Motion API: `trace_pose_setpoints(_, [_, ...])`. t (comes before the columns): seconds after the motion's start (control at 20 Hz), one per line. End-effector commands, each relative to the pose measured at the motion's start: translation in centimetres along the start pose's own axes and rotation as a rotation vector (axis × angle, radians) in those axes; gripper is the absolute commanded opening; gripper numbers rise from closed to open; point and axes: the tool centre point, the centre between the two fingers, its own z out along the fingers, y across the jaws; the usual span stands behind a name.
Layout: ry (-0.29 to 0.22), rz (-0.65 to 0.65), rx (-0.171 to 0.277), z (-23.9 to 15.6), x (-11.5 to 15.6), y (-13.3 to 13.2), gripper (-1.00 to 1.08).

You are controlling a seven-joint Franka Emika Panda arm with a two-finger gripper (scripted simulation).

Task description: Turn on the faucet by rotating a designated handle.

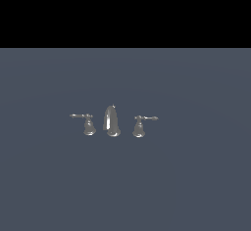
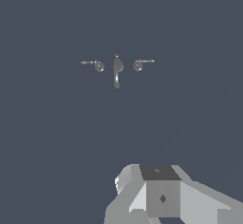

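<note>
Reaching had not yet brought the arm to the faucet (image 1: pixel 113 122): the exterior view showed no arm at all, and the wrist view showed only a grey blocky part of the hand (image 2: pixel 161 194) at the frame's edge, well apart from the chrome set. Its fingers were out of sight, so I could not tell whether they were spread or pressed together. Going across the exterior view from its left, the twin handle (image 1: pixel 88 126) stood first, its long thin lever pointing outward; then the arched spout (image 1: pixel 112 121) rose in the middle; then came the handle (image 1: pixel 139 127) to be turned, upright on its flared base, its short lever ending in a bulb and pointing toward the exterior view's right. By my judgement this was the approach step, with nothing of the turning done. The next move would call for carrying the hand down beside that short lever and picking the correct one of two near-identical pieces. All three pieces stood on a flat, dull blue-grey surface (image 1: pixel 196 186) that met a plain black backdrop (image 1: pixel 125 10) behind them.
</note>
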Motion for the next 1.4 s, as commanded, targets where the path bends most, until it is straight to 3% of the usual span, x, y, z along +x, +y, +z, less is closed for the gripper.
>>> trace_pose_setpoints(0.0, [0.000, 0.000, 0.000, 0.0, 0.0, 0.0, -1.00])
trace_pose_setpoints(0.65, [0.002, 0.113, -0.003, 3.1, 1.8, -0.9, -1.00])
trace_pose_setpoints(1.35, [0.010, 0.456, -0.011, 12.5, 7.9, -2.2, -1.00])
